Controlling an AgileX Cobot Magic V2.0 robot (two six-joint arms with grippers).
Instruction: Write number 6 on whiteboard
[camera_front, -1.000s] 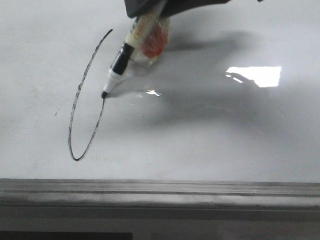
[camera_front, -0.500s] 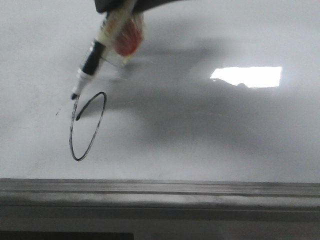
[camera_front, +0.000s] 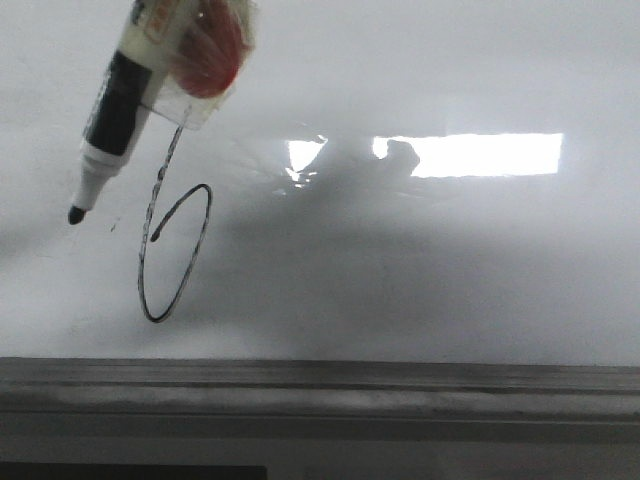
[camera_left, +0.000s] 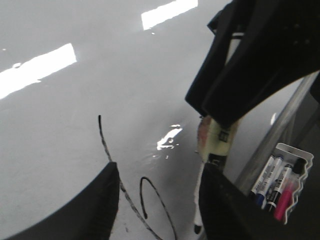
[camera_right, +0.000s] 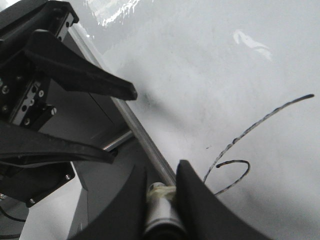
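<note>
The number 6 (camera_front: 176, 256) is drawn in thin black line on the whiteboard (camera_front: 430, 270), at its left. The top of its long stroke is hidden behind the marker (camera_front: 118, 105). My right gripper (camera_right: 161, 171) is shut on the marker's barrel (camera_right: 161, 207). The marker's black tip (camera_front: 75, 214) hangs left of the 6, off the line. My left gripper (camera_left: 160, 167) is open and empty above the board, with the 6 (camera_left: 150, 200) showing between its fingers. The marker (camera_left: 216, 146) shows just beside its right finger.
The grey metal edge rail (camera_front: 320, 385) runs along the board's near side. A bright light reflection (camera_front: 485, 155) lies right of the middle. A white tray (camera_left: 283, 184) with several markers stands on the near side of the rail. The left gripper (camera_right: 124, 126) is close beside the right.
The loop of the 6 was closed. The marker then rose and moved left, and its tip is now off the line, left of the 6.
</note>
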